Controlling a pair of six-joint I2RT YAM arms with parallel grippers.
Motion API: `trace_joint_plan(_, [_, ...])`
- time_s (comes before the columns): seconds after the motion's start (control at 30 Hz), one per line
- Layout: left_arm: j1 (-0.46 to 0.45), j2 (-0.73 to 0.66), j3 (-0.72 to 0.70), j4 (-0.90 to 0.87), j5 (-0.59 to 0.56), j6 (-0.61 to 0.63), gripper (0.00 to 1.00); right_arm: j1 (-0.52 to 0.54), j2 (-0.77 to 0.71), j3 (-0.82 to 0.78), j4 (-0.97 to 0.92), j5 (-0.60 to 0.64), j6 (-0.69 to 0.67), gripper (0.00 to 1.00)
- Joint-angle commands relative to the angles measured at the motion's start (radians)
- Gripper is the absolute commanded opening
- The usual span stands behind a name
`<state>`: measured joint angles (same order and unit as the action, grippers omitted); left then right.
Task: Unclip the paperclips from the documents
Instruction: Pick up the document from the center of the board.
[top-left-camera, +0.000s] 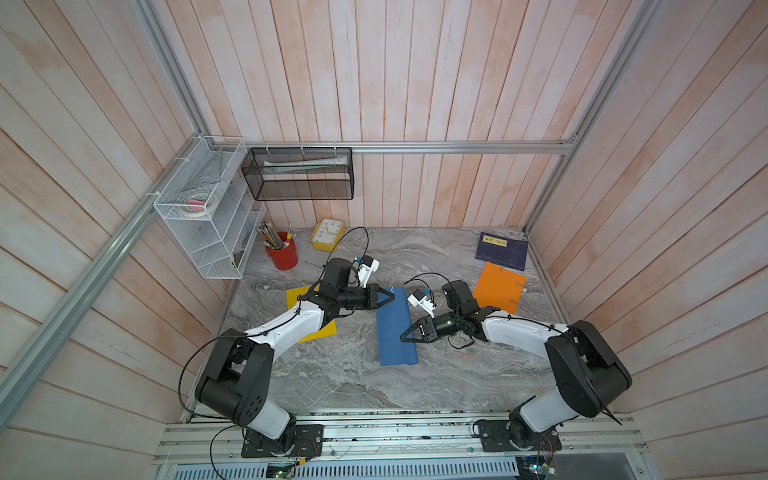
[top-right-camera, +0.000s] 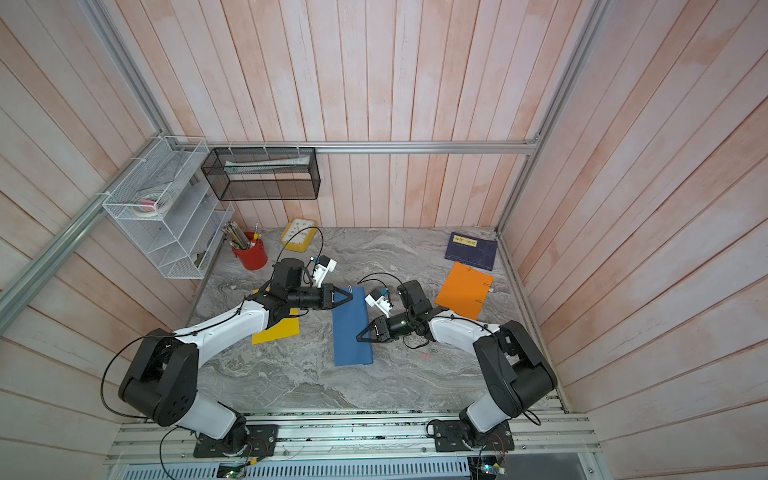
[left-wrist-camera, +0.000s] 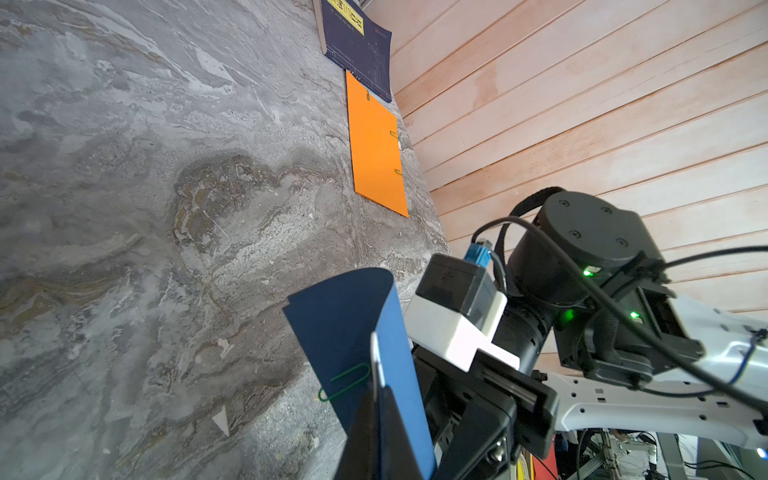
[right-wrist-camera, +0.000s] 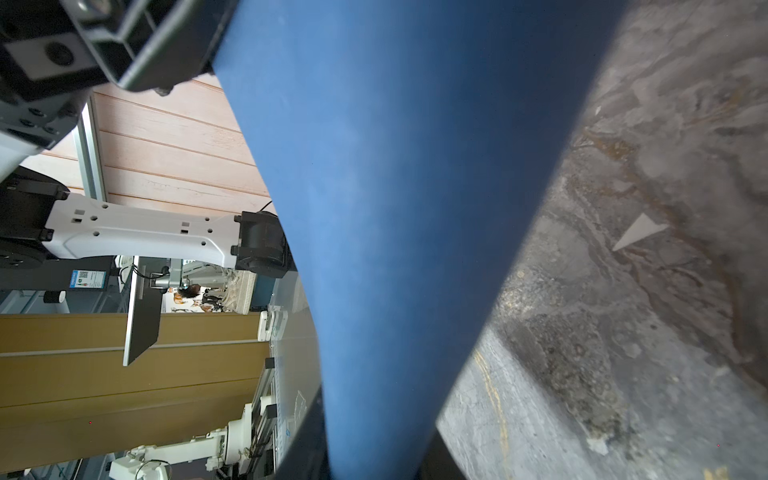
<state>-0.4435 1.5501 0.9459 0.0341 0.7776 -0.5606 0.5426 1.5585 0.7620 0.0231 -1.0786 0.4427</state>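
Observation:
The blue document (top-left-camera: 395, 332) (top-right-camera: 349, 332) is held up above mid-table, curled up between both arms. My left gripper (top-left-camera: 392, 296) (left-wrist-camera: 376, 392) is shut at its far left corner, pinching a silvery paperclip (top-left-camera: 390, 289) (left-wrist-camera: 376, 357) on the sheet's edge. A green paperclip (left-wrist-camera: 345, 382) sits on the same edge beside the fingers. My right gripper (top-left-camera: 403, 338) (right-wrist-camera: 374, 469) is slightly open at the blue sheet's right edge. The orange document (top-left-camera: 498, 289) (left-wrist-camera: 374, 153) lies at the right with green clips (left-wrist-camera: 394, 134) on its border. The yellow document (top-left-camera: 322, 332) lies mostly hidden under the left arm.
A dark navy booklet (top-left-camera: 501, 250) lies at the back right. A red pencil cup (top-left-camera: 283, 253) and a yellow clock (top-left-camera: 327, 235) stand at the back left, under a white wire rack (top-left-camera: 208, 208) and a black mesh basket (top-left-camera: 299, 174). Loose clips (top-left-camera: 467, 354) lie beneath the right arm.

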Motion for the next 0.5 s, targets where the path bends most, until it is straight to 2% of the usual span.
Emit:
trace_joint_plan(0.0, [-0.001,-0.018,-0.019,0.002,0.000,0.019,0.05,0.004,0.017,0.028,0.011,-0.004,0.004,0.27])
trace_joint_plan(0.17, [-0.001,-0.016,-0.015,-0.005,0.001,0.023,0.02,0.005,0.019,0.028,0.014,-0.005,0.007,0.29])
trace_joint_plan(0.47, [0.000,-0.025,0.017,-0.066,-0.013,0.066,0.00,-0.017,0.013,0.024,-0.018,0.047,-0.018,0.49])
